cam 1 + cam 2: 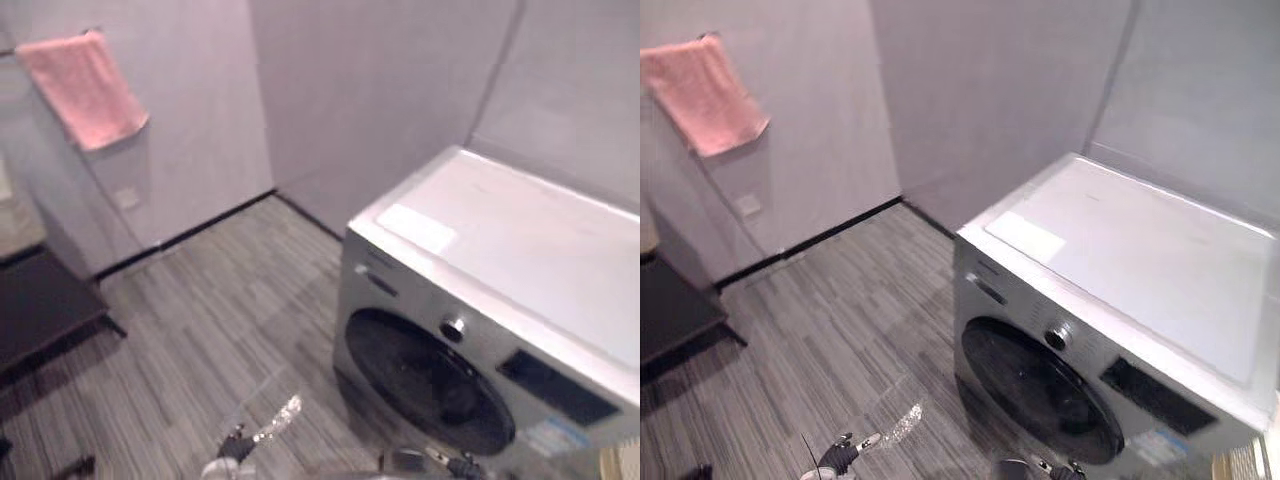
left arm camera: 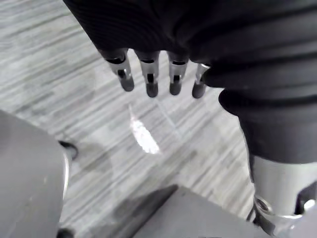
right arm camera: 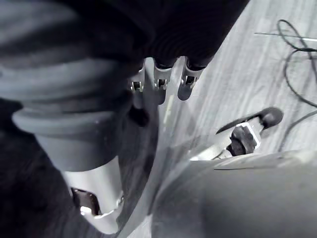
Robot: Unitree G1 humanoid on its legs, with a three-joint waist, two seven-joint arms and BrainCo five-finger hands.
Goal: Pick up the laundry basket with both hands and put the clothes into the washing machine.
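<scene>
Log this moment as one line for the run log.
washer: door shut | left hand: open, empty, over floor | right hand: open, empty | towel: pink, on wall

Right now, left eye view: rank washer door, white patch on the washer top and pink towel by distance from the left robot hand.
From the left robot hand, low in the view:
1. Washer door, low, to its right.
2. White patch, higher, on the washer top.
3. Pink towel, on the wall, upper left.
</scene>
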